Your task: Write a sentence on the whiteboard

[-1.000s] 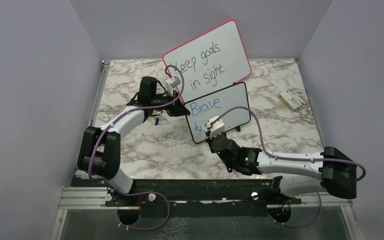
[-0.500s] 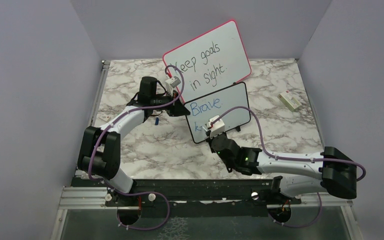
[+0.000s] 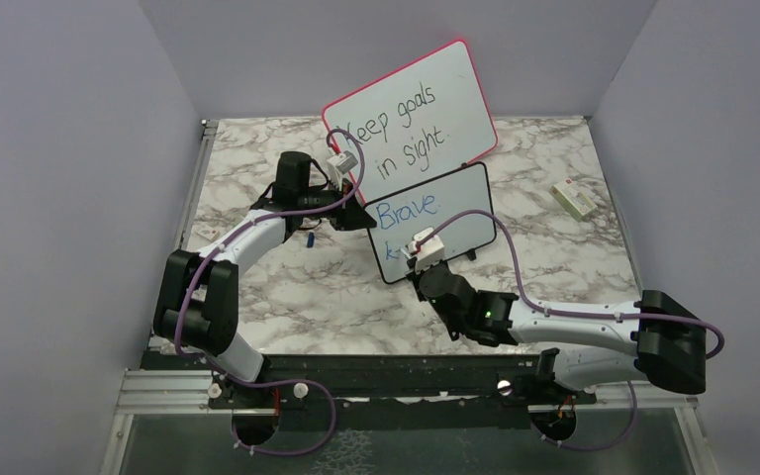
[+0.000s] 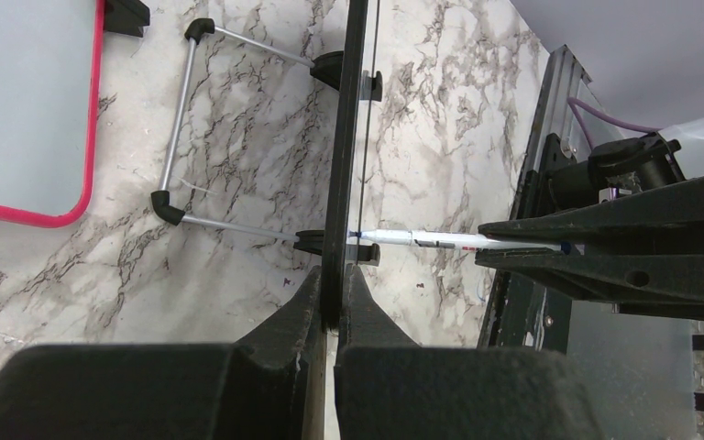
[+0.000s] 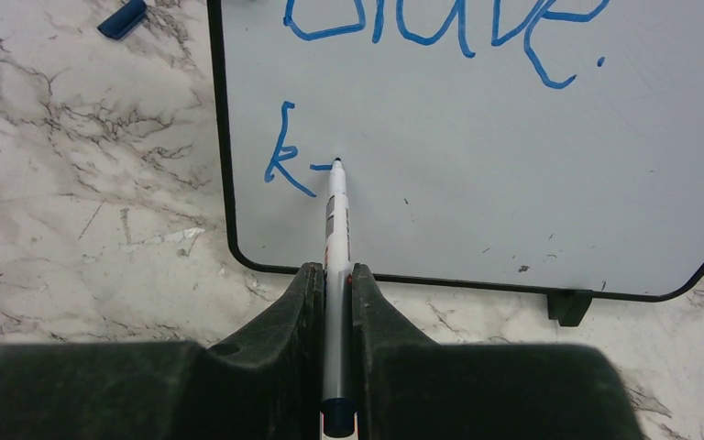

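Observation:
The whiteboard (image 3: pixel 445 223), small and black-framed, stands tilted on the marble table; the left wrist view shows it edge-on (image 4: pixel 346 137). My left gripper (image 4: pixel 333 298) is shut on its left edge and appears beside it from above (image 3: pixel 361 213). My right gripper (image 5: pixel 336 275) is shut on a white marker (image 5: pixel 335 220), in front of the board's lower left corner (image 3: pixel 418 267). The marker's tip touches the board at the end of a short blue dash. The sentence (image 5: pixel 440 23) reads "Brave." in blue, with "k-" (image 5: pixel 289 160) below it.
A larger pink-framed board (image 3: pixel 411 114) with black writing stands behind. A blue marker cap (image 5: pixel 124 16) lies on the table left of the whiteboard. A small white box (image 3: pixel 574 201) lies at the right. A wire stand (image 4: pixel 179 137) props the board's back. Grey walls enclose the table.
The right gripper has shifted very slightly with the marker on the board. The left arm and the whiteboard have stayed still.

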Action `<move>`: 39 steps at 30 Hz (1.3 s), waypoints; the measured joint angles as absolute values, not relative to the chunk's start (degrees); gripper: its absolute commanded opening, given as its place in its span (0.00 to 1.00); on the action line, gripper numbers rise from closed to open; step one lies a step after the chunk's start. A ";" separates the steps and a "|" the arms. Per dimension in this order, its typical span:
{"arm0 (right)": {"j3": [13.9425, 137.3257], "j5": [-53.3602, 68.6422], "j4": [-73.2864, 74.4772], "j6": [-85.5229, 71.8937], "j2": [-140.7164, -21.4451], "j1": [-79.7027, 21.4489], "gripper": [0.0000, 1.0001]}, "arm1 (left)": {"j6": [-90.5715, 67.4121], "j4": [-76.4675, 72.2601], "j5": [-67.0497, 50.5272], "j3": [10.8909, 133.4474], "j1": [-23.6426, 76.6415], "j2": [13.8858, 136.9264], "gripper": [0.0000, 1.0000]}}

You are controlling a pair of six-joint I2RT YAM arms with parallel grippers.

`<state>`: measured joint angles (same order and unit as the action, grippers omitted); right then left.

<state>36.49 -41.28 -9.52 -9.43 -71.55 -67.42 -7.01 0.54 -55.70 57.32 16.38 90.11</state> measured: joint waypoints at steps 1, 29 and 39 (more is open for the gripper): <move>36.49 -41.28 -9.56 -9.37 -71.57 -67.42 0.00 | -7.01 0.54 -55.70 57.32 16.38 90.11 0.00; 37.47 -37.82 -9.89 -10.00 -72.27 -67.18 0.01 | -7.03 0.54 -55.70 57.32 16.36 90.11 0.00; 36.51 -37.36 -7.16 -11.62 -71.31 -67.13 0.01 | -7.03 0.51 -55.70 57.32 16.38 90.11 0.00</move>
<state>36.51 -37.36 -7.16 -11.62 -71.31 -67.13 -7.03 0.51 -55.70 57.32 16.38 90.11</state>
